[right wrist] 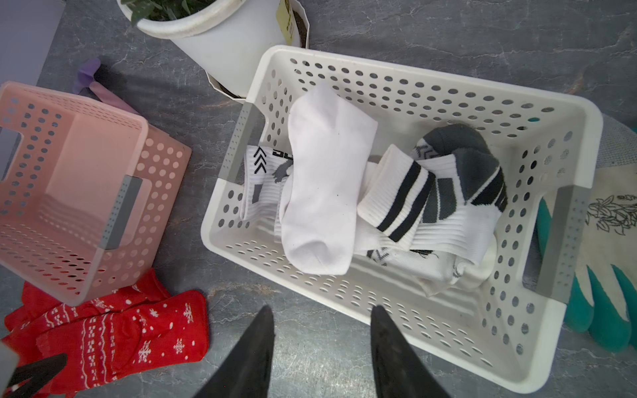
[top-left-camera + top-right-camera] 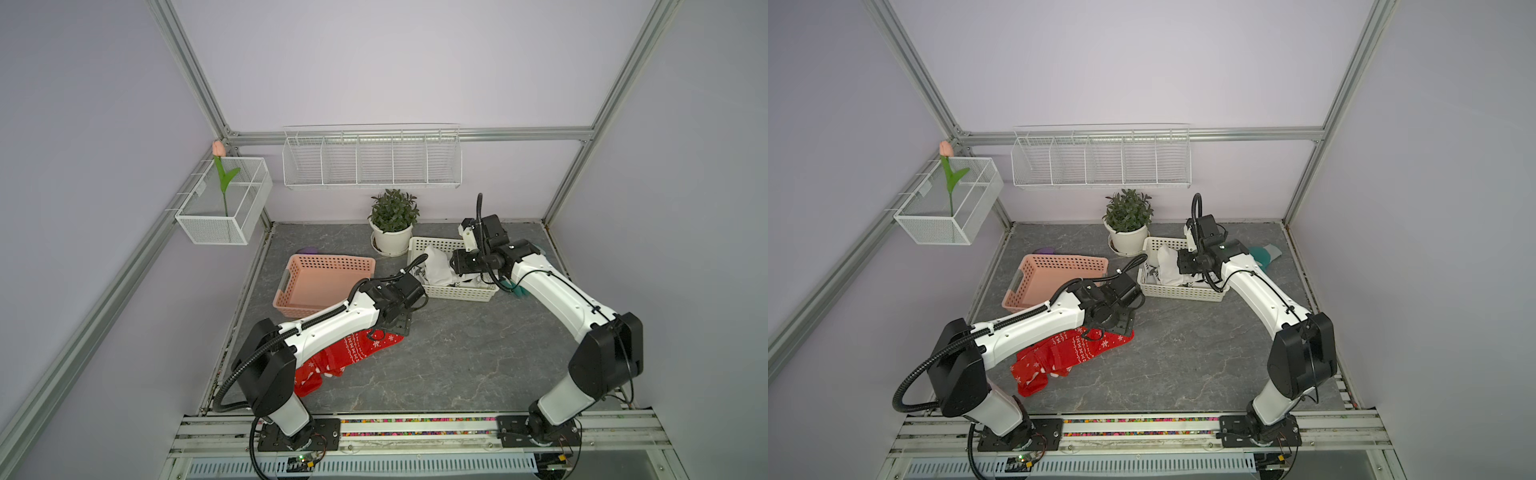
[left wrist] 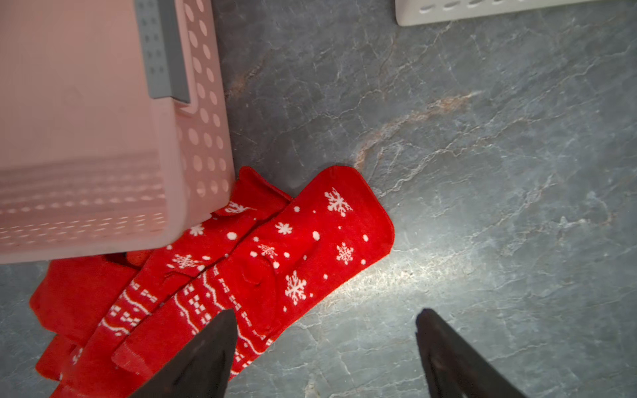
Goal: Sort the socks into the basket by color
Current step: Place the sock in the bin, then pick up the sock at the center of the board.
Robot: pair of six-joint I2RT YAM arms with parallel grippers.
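Bearing socks (image 2: pixel 365 345): grey marbled tbl (image 2: pixel 478 353), lilac walls (image 2: pixel 374 62)

- White ribbed sock (image 1: pixel 260 179) in the white perforated plastic basket (image 1: pixel 413 65) (image 2: pixel 457 293), right of centre in both top views: black double chevrons and a few black letters, partly covered and unreadable.
- Yellowish label (image 1: pixel 286 20) on the round white plant pot (image 1: pixel 224 44): print too blurred to read.
- Cream-and-teal fabric glove (image 1: pixel 606 241): black flower line drawing with a tiny illegible mark beside it.
- No wording is legible anywhere.

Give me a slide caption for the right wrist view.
Open right gripper over the white basket of white and striped socks; red snowflake socks lie beside the empty pink basket.
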